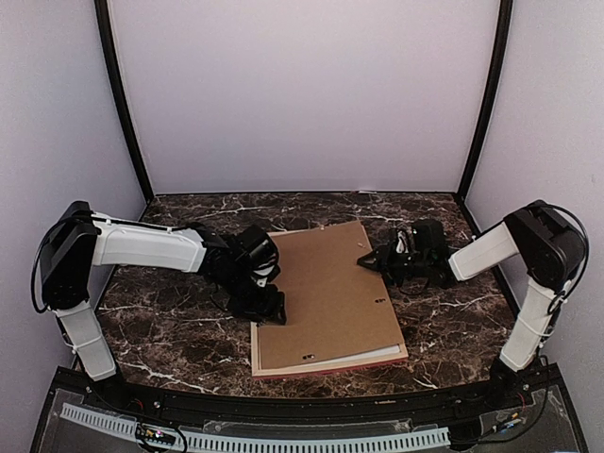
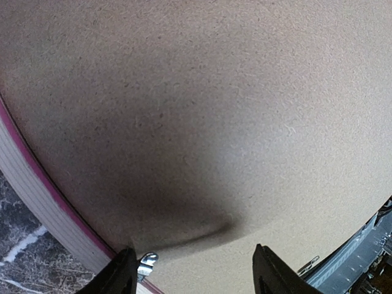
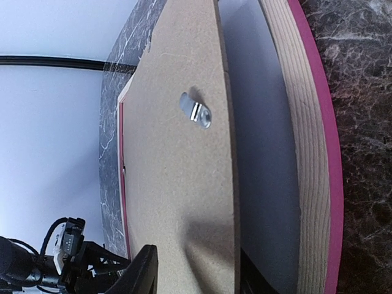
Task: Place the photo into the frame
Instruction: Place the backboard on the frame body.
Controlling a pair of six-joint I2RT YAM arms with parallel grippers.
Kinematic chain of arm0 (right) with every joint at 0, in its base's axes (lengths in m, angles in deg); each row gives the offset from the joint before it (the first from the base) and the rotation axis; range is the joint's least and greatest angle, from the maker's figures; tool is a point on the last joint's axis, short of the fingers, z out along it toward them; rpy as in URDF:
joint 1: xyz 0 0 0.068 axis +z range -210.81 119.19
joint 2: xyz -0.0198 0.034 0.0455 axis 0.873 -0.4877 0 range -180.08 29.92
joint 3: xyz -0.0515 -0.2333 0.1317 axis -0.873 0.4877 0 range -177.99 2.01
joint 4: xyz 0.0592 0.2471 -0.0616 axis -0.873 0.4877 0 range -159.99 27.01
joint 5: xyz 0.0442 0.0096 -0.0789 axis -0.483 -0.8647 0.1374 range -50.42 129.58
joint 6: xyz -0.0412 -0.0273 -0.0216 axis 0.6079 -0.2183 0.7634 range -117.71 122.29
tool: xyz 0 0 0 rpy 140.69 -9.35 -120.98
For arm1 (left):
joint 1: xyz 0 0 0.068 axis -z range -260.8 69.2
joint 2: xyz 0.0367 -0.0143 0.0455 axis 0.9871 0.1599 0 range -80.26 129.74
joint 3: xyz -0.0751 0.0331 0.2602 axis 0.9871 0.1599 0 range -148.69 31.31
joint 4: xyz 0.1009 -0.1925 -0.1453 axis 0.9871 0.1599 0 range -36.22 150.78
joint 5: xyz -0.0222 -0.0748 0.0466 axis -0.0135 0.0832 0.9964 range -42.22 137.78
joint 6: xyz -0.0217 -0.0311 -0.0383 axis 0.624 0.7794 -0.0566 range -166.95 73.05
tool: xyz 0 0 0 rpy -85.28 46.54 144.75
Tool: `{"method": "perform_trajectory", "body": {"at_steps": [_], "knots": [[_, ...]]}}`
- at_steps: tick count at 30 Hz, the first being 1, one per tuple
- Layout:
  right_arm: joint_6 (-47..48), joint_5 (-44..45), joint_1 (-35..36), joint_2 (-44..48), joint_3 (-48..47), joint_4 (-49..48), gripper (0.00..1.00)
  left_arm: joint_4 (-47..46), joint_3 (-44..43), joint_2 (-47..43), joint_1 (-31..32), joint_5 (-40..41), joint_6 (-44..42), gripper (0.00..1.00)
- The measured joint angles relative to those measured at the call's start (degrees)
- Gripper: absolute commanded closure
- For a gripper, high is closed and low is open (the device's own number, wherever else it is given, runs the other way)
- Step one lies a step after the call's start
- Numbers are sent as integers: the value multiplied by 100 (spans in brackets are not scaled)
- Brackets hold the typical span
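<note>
Nearest the left wrist lens we see the backing board, its brown fibre face filling almost the whole view. The left gripper hangs just over that board, released, its two dark fingers spread wide apart with nothing between them. A small metal clip sits at the board's edge beside one finger. From above, the left gripper stands at the board's left edge, and the right gripper meets the board's right edge, the two well apart across it. On the right wrist view the board is tilted up along that edge, apart from the frame, whose pale wood rail with pink face lies under it on the marble table. In the gap below the board we see a plain white sheet lying inside the frame; it looks like the photo's back, though no print side shows. One finger of the right gripper sits above the board; whether it is clenched on the edge we cannot tell.
</note>
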Motion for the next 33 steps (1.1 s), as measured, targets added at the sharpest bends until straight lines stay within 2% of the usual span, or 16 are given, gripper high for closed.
{"method": "perform_trajectory", "body": {"at_steps": [9,14,23,33], "knots": [[-177,136,17,111,103,-103,78,44,118,-98,-120,-492,39,34],[-256,166,22,238,133,-160,80,7,210,-107,-184,-791,70,34],[-260,245,48,245,160,-190,77,-105,264,-153,-271,-964,109,34],[-225,348,162,240,162,-181,70,-103,208,-601,-566,-675,7,34]]}}
